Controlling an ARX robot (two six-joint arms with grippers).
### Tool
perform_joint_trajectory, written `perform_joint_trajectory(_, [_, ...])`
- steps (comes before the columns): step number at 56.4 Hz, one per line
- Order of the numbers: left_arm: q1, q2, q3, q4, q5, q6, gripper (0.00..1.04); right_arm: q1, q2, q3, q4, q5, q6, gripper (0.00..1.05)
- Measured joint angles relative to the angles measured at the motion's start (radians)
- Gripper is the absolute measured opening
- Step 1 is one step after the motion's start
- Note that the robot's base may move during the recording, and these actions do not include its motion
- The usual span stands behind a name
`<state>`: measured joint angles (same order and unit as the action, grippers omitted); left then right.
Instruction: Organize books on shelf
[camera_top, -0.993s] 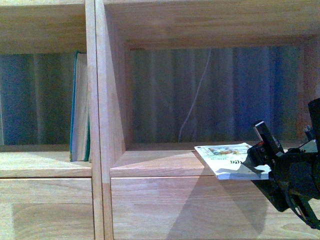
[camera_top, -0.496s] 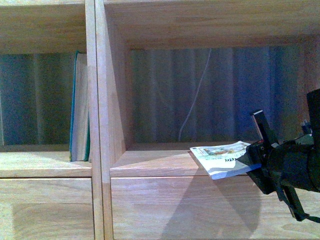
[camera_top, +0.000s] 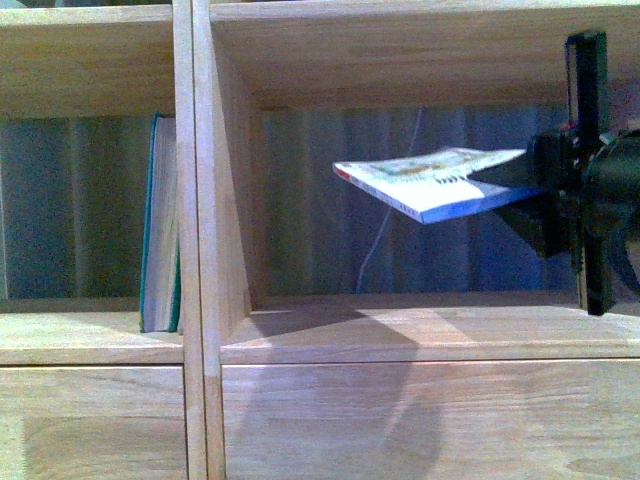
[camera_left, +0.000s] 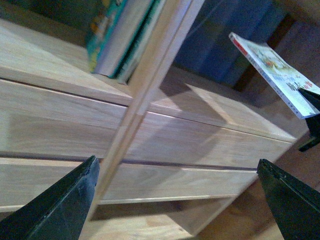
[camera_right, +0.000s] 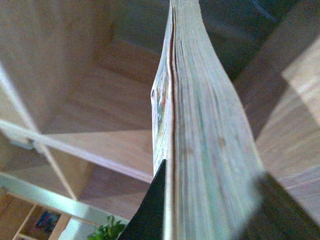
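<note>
My right gripper (camera_top: 545, 180) is shut on the white paperback book (camera_top: 430, 182) and holds it almost flat in mid-air in front of the right compartment of the light wood shelf (camera_top: 205, 330), well above its floor. The book also shows in the left wrist view (camera_left: 272, 72) and edge-on in the right wrist view (camera_right: 200, 130) between the dark fingers (camera_right: 150, 210). The teal-green book (camera_top: 160, 225) stands upright in the left compartment, against the divider; it also shows in the left wrist view (camera_left: 122, 35). My left gripper (camera_left: 177, 200) is open and empty, low in front of the drawer fronts.
A vertical wood divider (camera_top: 195, 200) separates the two compartments. Plain drawer fronts (camera_top: 400, 420) lie below the shelf board. A thin pale cord (camera_top: 385, 220) hangs behind the right compartment against a dark blue backing.
My right gripper has lifted the white paperback from the shelf board's front edge up and to the left, in front of the right compartment. The teal-green book has not moved.
</note>
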<state>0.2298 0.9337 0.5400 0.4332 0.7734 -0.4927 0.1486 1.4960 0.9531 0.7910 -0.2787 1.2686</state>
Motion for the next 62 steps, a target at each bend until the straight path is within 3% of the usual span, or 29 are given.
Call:
perform_joint_trajectory(25, [-0.235,0.349,0.283,0.358,0.085,-0.428,0.98,0.064,-0.037,-0.059,0.075,-0.096,-0.008,0.07])
perform_joint_trajectory(43, [-0.404,0.460,0.359,0.453,0.026,-0.467,0.98,0.094,-0.074,-0.100,0.125,-0.147,-0.009,0.07])
perform_joint_trajectory(62, [-0.481,0.500,0.386,0.529,-0.034,-0.525,0.98,0.129,-0.141,-0.154,0.159,-0.191,-0.009,0.07])
